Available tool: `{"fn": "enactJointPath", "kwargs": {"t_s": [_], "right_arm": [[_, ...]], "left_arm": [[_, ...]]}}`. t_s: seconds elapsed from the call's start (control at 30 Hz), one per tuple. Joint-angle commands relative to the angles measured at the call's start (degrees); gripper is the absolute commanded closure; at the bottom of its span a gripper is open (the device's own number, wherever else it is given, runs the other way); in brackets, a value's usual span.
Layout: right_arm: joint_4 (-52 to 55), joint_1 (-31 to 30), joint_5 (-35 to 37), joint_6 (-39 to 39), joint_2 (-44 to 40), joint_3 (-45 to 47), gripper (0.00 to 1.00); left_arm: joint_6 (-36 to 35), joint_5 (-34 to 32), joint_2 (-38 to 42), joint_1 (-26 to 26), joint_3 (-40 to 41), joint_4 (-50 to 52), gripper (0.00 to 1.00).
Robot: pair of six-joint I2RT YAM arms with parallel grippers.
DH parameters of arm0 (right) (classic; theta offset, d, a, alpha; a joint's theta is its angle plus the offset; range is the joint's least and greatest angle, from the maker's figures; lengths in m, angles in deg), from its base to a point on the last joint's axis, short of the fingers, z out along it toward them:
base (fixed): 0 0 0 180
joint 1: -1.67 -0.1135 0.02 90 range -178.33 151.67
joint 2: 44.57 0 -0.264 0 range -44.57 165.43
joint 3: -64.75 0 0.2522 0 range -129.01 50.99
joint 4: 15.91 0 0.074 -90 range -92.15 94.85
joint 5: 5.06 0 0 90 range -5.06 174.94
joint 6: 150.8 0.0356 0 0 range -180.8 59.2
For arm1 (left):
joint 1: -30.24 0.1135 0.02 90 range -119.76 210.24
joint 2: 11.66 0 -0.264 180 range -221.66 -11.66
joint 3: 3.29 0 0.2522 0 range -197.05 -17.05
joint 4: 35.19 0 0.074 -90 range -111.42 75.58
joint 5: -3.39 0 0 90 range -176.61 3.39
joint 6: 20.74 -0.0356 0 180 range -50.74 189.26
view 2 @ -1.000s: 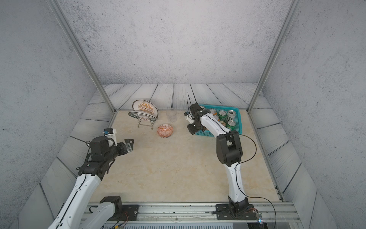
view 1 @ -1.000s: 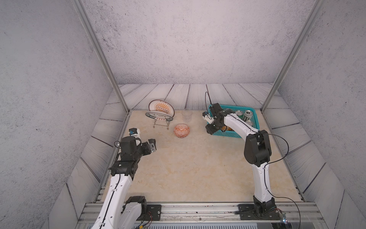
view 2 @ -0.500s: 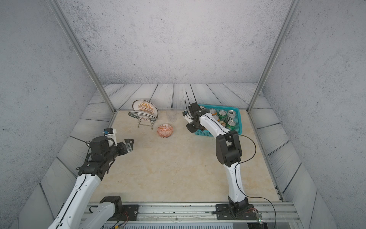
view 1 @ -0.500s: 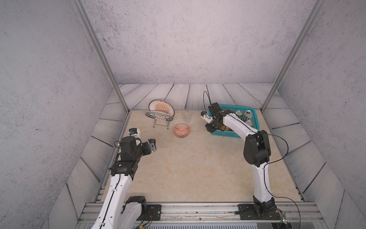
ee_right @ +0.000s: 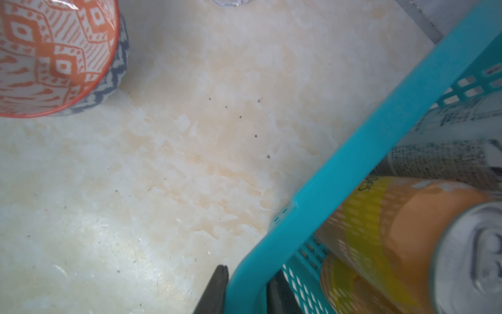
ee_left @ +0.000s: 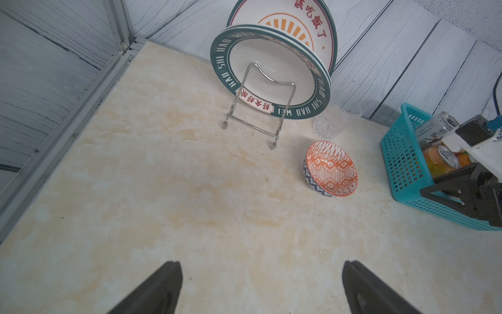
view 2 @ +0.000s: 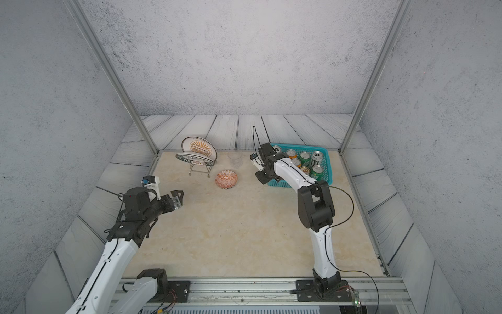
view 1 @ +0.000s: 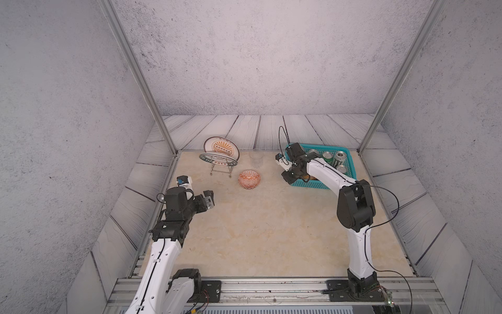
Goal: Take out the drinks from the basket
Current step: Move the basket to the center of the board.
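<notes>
The turquoise basket (view 1: 351, 163) (view 2: 328, 166) stands at the back right of the table, with several drinks upright inside. Orange cans (view 2: 292, 153), green cans (view 2: 304, 155) and a silver-white can (view 2: 316, 156) show their silver tops. My right gripper (view 1: 294, 177) (ee_right: 248, 280) is shut on the basket's left rim (ee_right: 353, 163), one finger outside the wall and one inside. An orange can (ee_right: 407, 231) lies just behind that wall. My left gripper (view 1: 209, 199) (ee_left: 260, 265) hovers open and empty over the table's left side.
An orange-patterned bowl (view 1: 249, 179) sits left of the basket. A clear plastic cup (view 1: 256, 160) stands behind it. Two plates lean in a wire rack (view 1: 220, 156) at the back left. Metal posts (view 1: 380, 119) flank the back corners.
My right gripper's jaws have closed onto the basket's left rim and shifted slightly left. The left arm has not moved.
</notes>
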Motion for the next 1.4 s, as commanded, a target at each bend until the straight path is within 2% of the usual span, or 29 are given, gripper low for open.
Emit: {"fn": "enactJointPath", "kwargs": {"t_s": [0.0, 0.83, 1.37], "right_arm": [[6.2, -2.4, -6.5, 7.2, -2.9, 4.1, 0.80], [1.6, -12.2, -5.1, 15.4, -16.3, 21.6, 0.80], [-2.7, -22.4, -4.7, 25.2, -22.2, 28.8, 0.80]], "left_arm": [[0.2, -0.4, 0.8, 0.4, 0.4, -0.1, 0.01], [0.0, -0.6, 0.6, 0.4, 0.4, -0.1, 0.01], [0.0, -0.8, 0.9, 0.5, 0.3, -0.2, 0.01]]}}
